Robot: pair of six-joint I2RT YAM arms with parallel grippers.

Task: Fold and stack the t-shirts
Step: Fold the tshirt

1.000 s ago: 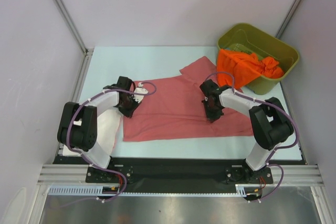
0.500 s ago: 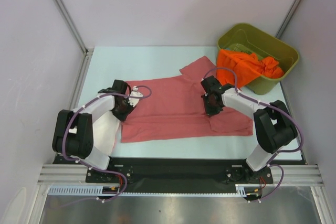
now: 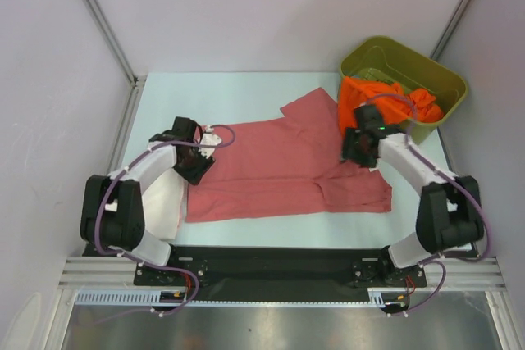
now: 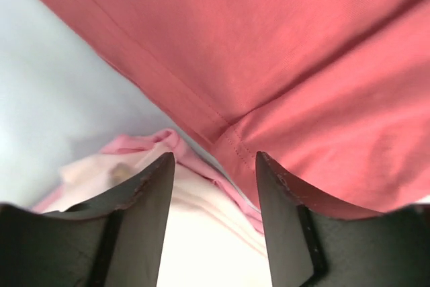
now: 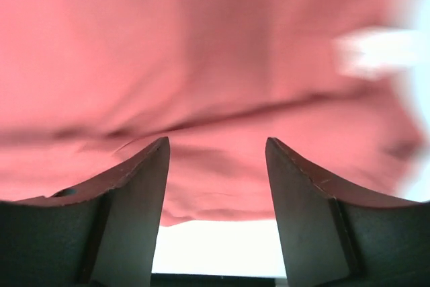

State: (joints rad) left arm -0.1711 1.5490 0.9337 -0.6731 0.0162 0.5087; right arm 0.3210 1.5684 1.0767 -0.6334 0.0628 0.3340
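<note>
A salmon-red t-shirt (image 3: 279,170) lies across the middle of the table with its near side folded over, one sleeve pointing to the back. My left gripper (image 3: 195,166) hovers over its left hem, open and empty (image 4: 215,159). Below it are the hem (image 4: 222,129) and a folded white t-shirt (image 4: 201,233). The white t-shirt (image 3: 168,198) lies under the left arm. My right gripper (image 3: 356,152) stands open over the salmon shirt's right side, nothing between its fingers (image 5: 216,142). A bright orange t-shirt (image 3: 381,104) hangs over the bin's rim.
An olive-green plastic bin (image 3: 426,67) stands at the back right corner. Grey walls and metal frame posts close in the table on the left, back and right. The black base rail (image 3: 271,264) runs along the near edge.
Both grippers have opened and let go of the salmon-red shirt, which now lies with its near side folded over. The right arm has swung right and back toward the bin; the left has shifted slightly left.
</note>
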